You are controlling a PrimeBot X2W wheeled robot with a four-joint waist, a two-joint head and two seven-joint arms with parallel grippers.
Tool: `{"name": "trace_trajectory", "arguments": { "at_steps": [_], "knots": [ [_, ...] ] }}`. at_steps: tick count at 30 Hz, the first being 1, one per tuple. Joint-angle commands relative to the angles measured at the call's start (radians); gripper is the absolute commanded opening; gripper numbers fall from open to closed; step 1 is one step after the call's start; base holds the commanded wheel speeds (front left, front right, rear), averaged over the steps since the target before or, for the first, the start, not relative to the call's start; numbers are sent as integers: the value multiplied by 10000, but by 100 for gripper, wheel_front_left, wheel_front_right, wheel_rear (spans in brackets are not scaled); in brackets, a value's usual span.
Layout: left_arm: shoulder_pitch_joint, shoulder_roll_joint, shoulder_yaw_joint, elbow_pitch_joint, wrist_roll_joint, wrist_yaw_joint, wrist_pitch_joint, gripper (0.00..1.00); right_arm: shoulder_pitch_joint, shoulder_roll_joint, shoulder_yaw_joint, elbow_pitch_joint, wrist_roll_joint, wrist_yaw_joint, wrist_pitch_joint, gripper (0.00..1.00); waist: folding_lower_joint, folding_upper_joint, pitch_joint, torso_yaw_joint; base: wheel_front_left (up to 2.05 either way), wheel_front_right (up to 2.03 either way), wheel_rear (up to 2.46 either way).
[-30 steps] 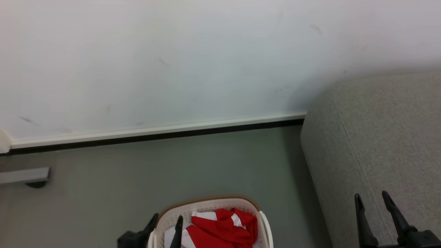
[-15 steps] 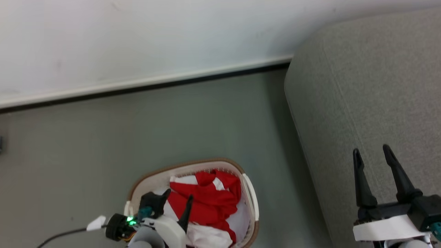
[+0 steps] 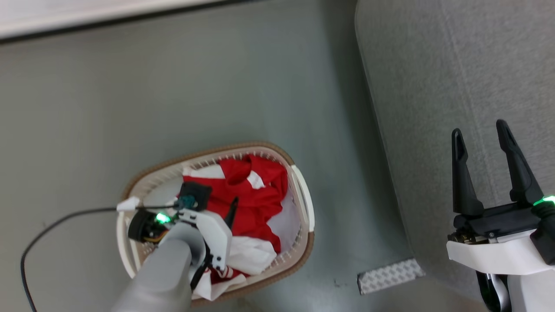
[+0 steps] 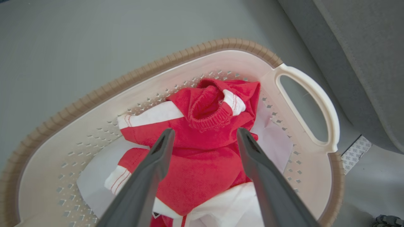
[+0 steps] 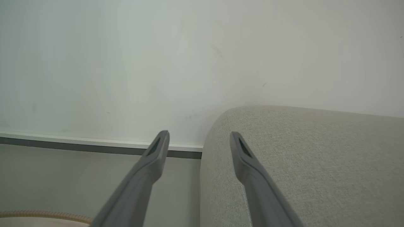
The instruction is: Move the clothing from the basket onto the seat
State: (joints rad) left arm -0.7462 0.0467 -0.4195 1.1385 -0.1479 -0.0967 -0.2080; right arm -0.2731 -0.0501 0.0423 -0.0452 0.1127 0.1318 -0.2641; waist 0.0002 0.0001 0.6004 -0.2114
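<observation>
The off-white basket (image 3: pixel 299 190) with a brown rim stands on the floor left of the grey sofa (image 3: pixel 433 86). Red clothing (image 3: pixel 256 195) with white stripes lies heaped in it over white fabric. My left gripper (image 3: pixel 219 200) reaches down into the basket. In the left wrist view the left gripper (image 4: pixel 205 130) is open, its fingers straddling the red clothing (image 4: pixel 202 167) just below a ribbed collar, with the basket rim (image 4: pixel 94 94) around it. My right gripper (image 3: pixel 480 128) hangs open over the sofa with nothing in it. The right wrist view shows the right gripper (image 5: pixel 199 135) at the sofa's (image 5: pixel 315 157) rounded corner.
The basket's white loop handle (image 4: pixel 315 94) faces the sofa side. A black cable (image 3: pixel 52 225) trails from my left wrist across the grey floor. A patterned grey strip (image 3: pixel 388 275) lies on the floor by the sofa's base. The wall's baseboard (image 3: pixel 86 21) runs along the far edge.
The head camera has tilted down, so the whole picture has shifted. My left gripper has come from the basket's left rim to over the red clothing inside. The right gripper has stayed open.
</observation>
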Motion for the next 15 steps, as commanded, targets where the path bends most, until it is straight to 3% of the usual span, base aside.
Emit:
{"name": "trace_trajectory", "arguments": {
  "at_steps": [1, 15],
  "knots": [
    [-179, 67, -33, 101, -60, 0, 7, 100, -133, -5, 21, -119, -70, -21, -7, 100, -2, -1, 613, -197, 0, 0, 0],
    [-1691, 67, -1422, 836, -133, -335, -213, 100, -129, -4, 227, -1035, -132, -21, -5, 100, -2, -1, 1589, -497, 0, 0, 0]
  ]
}}
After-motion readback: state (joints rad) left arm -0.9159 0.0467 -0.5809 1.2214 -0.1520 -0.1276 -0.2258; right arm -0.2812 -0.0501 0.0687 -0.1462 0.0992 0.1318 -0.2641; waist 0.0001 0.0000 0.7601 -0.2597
